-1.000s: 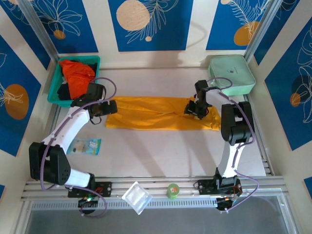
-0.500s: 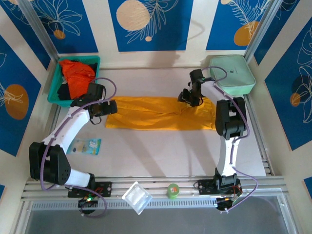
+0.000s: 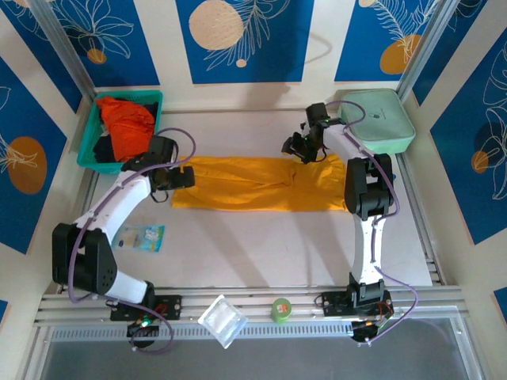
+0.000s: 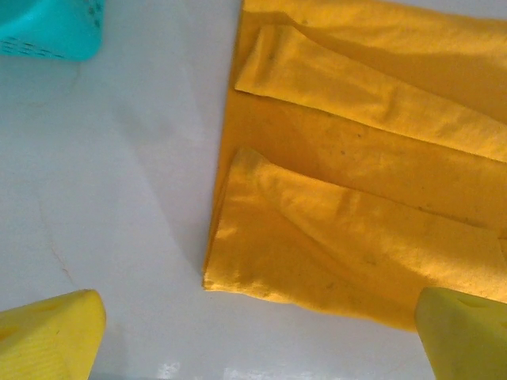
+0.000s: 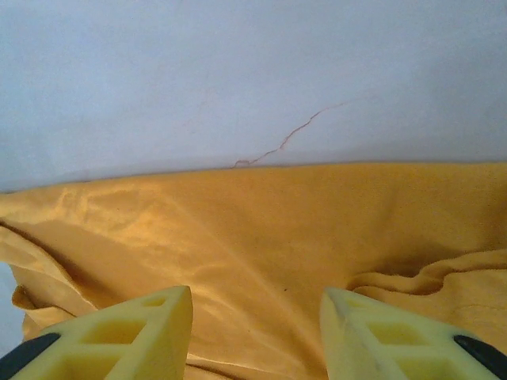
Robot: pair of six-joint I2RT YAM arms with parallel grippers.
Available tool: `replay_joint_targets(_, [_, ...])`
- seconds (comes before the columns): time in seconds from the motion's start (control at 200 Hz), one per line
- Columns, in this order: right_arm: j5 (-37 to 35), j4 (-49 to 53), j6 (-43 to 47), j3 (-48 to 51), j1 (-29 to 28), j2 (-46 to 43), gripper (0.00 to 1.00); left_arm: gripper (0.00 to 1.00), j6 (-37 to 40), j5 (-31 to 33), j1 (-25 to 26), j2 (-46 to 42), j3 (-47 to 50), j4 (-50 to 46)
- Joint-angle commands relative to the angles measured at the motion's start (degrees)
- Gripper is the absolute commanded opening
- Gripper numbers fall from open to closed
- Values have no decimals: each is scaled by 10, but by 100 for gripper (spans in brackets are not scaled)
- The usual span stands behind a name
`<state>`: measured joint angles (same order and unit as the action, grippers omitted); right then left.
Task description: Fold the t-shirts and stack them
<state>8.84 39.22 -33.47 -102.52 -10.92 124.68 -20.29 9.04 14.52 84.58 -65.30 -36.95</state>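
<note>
A: Top view?
B: Yellow shirt (image 3: 253,184) lies on the table (image 3: 261,253), folded into a long band; red shirt (image 3: 127,119) sits in the basket (image 3: 89,154), far left; left gripper (image 3: 184,176) at the band's left end; right gripper (image 3: 299,149) at its far edge.
A: Left wrist?
B: Fingers (image 4: 47,336) wide apart, holding nothing; folded shirt end flat below.
A: Right wrist?
B: Fingers (image 5: 142,332) apart over yellow cloth; nothing clamped.

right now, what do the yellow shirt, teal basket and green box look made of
Yellow shirt: soft matte cloth, likely cotton knit; it creases and lies in folded layers. Teal basket: moulded plastic, slight sheen, perforated wall. Green box: smooth, rounded corners, probably plastic; too far to be sure.
</note>
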Motion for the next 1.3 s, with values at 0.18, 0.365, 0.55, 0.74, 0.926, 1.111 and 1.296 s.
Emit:
replay_joint_targets(0.18, [-76, -7, 7, 138, -1, -225, 44, 56, 44, -14, 28, 144, -133, -21])
replay_joint_targets(0.365, [-140, 12, -13, 286, 16, -387, 29, 25, 55, -28, 31, 267, -256, -35])
replay_joint_targets(0.55, [-97, -3, -40, 424, 63, -509, 0, 19, 70, -42, 34, 383, -366, -64])
replay_joint_targets(0.74, [-130, -4, -70, 479, 100, -538, 0, 18, 69, -31, 33, 460, -426, -75])
replay_joint_targets(0.926, [-159, 67, -111, 426, 116, -429, 0, 18, 37, -9, 33, 481, -420, -88])
replay_joint_targets(1.111, [-194, 78, -125, 379, 114, -310, 0, 18, 8, 9, 34, 446, -343, -78])
replay_joint_targets(1.296, [-212, 93, -145, 332, 117, -204, 0, 18, -14, 26, 34, 383, -233, -55])
